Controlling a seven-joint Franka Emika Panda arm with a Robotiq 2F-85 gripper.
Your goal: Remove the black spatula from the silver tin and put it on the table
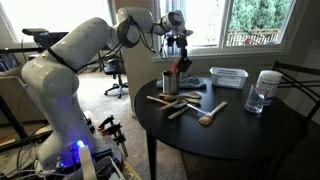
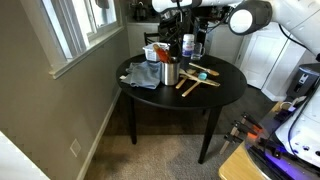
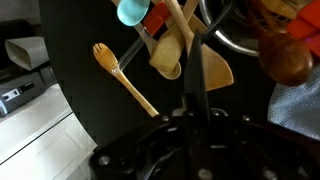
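The silver tin (image 1: 170, 86) stands on the round black table (image 1: 232, 132), and shows in both exterior views (image 2: 170, 75). My gripper (image 1: 179, 50) hangs straight above it and is shut on the flat head of the black spatula (image 1: 177, 64). The spatula hangs upright, with its lower end at the tin's mouth (image 2: 170, 55). In the wrist view the flat black head shows at my fingers (image 3: 196, 125); its thin handle runs on from it to the tin. An orange-tipped utensil (image 3: 285, 55) also stands in the tin.
Pale wooden spoons (image 1: 187, 108) (image 3: 125, 75) and a teal-tipped utensil (image 2: 200, 73) lie on the table beside the tin. A white slotted basket (image 1: 228, 76) and a glass jar (image 1: 265, 90) stand further along. A blue cloth (image 2: 142, 75) lies against the tin.
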